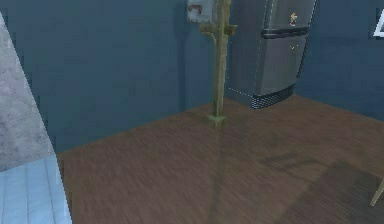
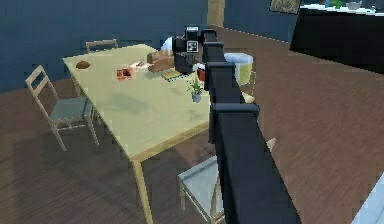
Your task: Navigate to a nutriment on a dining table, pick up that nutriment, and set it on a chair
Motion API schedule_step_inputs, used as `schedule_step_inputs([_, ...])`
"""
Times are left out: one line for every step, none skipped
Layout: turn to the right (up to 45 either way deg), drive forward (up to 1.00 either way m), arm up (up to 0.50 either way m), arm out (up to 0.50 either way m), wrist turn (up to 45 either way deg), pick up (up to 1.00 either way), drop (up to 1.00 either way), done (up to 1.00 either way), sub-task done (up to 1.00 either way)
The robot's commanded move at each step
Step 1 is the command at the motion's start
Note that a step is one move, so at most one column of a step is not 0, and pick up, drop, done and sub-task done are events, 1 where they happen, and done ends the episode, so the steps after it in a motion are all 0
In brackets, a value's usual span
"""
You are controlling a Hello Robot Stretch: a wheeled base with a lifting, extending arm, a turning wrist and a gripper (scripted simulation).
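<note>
Dark arm (image 2: 238, 150) stretched out across the pale dining table (image 2: 150, 118), from its near edge toward its far end. Gripper (image 2: 176, 55) up at that far end, by a brown lump (image 2: 158, 62) lying on the tabletop; over it or touching it, cannot tell, and cannot tell whether holding anything, no reading the fingers either. Further left on the table, a reddish lump (image 2: 125, 72); either one possibly the nutriment, no telling. Toward the table's far left corner, a small brown bowl (image 2: 83, 65). Little potted plant (image 2: 196, 90) on the table, just beside the arm. Around the table: left chair (image 2: 55, 100) at its long side, far chair (image 2: 100, 45) at its end, near chair (image 2: 203, 190) tucked at its near edge. Looking ahead in the forward view: grey fridge (image 1: 275, 45), thin yellowish pole (image 1: 216, 70), wooden floor (image 1: 200, 160)
</note>
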Motion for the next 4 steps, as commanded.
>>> schedule_step_inputs([0.0, 0.0, -0.4, 0.0, 0.0, 0.0, 0.0, 0.0, 0.0])
schedule_step_inputs([0.0, 0.0, -0.32, 0.0, 0.0, 0.0, 0.0, 0.0, 0.0])
schedule_step_inputs([0.0, 0.0, 0.0, 0.0, 0.0, 0.0, 1.0, 0.0, 0.0])
schedule_step_inputs([0.0, 0.0, 0.1, 0.0, 0.0, 0.0, 0.0, 0.0, 0.0])
